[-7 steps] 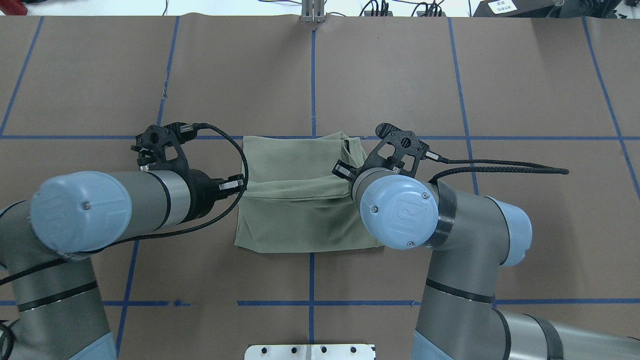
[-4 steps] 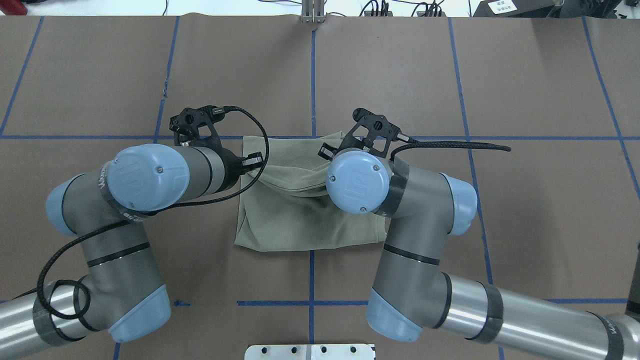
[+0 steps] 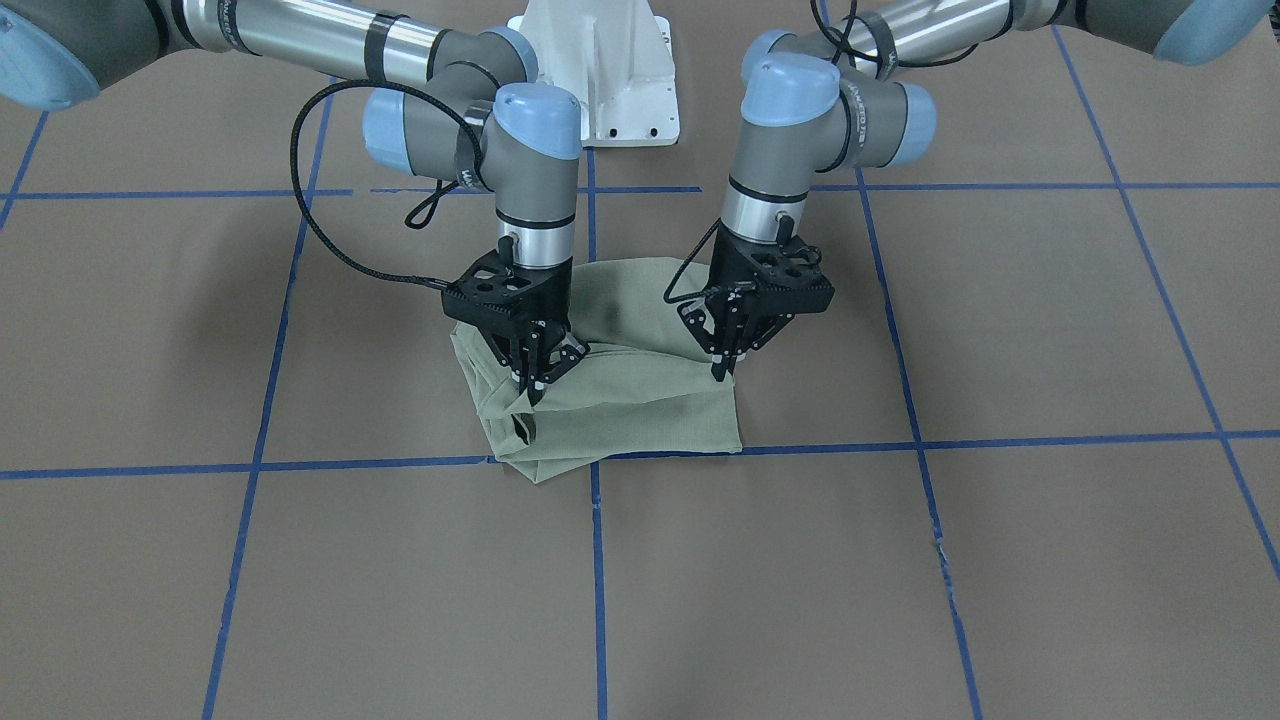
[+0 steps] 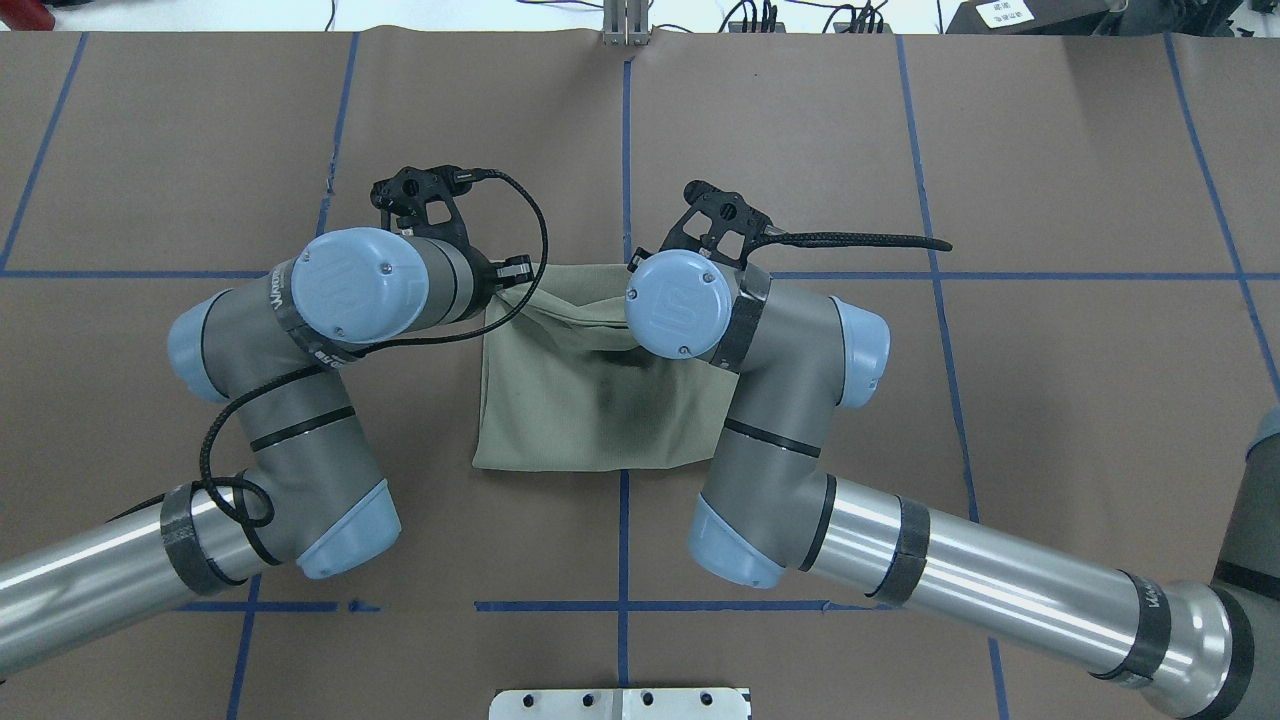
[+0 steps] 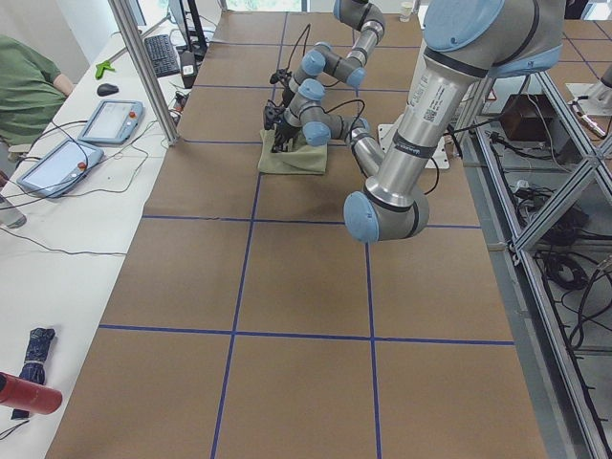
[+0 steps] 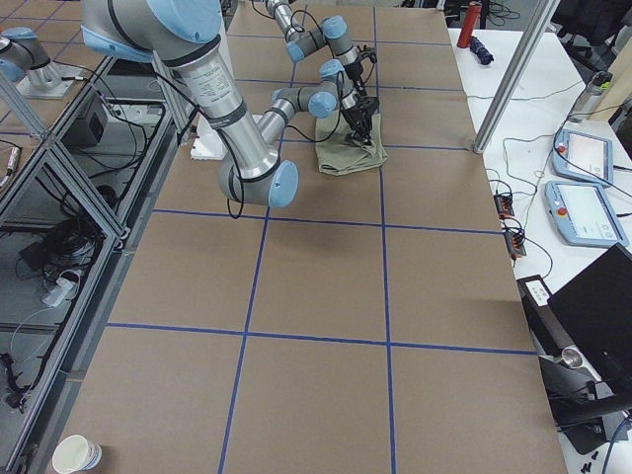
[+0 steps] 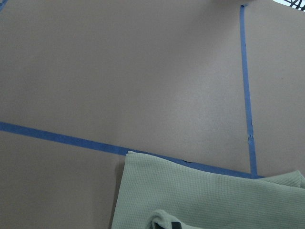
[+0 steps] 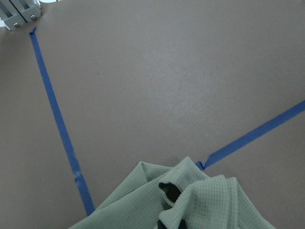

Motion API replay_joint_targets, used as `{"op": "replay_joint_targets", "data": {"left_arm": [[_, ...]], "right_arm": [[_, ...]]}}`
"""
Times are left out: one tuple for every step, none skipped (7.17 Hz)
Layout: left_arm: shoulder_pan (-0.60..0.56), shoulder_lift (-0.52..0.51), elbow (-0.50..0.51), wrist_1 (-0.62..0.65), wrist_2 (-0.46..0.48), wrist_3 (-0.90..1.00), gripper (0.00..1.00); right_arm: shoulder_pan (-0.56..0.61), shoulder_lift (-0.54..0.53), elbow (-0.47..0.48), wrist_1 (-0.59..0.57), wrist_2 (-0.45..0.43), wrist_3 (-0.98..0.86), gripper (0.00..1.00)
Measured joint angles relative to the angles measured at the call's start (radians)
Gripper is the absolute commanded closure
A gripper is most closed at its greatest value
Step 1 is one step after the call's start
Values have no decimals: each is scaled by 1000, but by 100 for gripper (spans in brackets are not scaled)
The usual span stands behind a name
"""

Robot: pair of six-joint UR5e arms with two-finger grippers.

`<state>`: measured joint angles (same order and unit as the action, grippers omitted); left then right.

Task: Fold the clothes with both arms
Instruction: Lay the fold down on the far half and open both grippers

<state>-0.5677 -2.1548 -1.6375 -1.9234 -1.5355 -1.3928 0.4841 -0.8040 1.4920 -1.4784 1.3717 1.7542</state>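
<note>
Farther forward now, left pincer (image 3: 722, 368) and right pincer (image 3: 530, 385) point down, each pinching the shirt (image 3: 640, 410).

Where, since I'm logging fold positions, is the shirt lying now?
Overhead view: the shirt lies mid-table, its far edge along the blue tape line, pinched at each end by the left gripper and right gripper.
</note>
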Motion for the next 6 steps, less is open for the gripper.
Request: {"op": "replay_joint_targets", "data": {"left_arm": [[-6,-15,27,-5,0,6,100],[-8,-21,40,-8,0,13,17],[-11,-22,45,-9,0,28,0],[-15,-21,42,-14,-5,72,0],[-35,-17,30,-21,-45,148,0],[-73,-4,8,-26,-126,228,0]], "right_arm": [[6,1,-9,2,6,-5,100],[8,1,-14,2,8,-14,1],[9,1,-17,2,8,-39,0],[11,6,-20,0,8,-73,0],[14,20,-20,-3,15,-98,0],[15,35,-17,-5,37,-122,0]]}}
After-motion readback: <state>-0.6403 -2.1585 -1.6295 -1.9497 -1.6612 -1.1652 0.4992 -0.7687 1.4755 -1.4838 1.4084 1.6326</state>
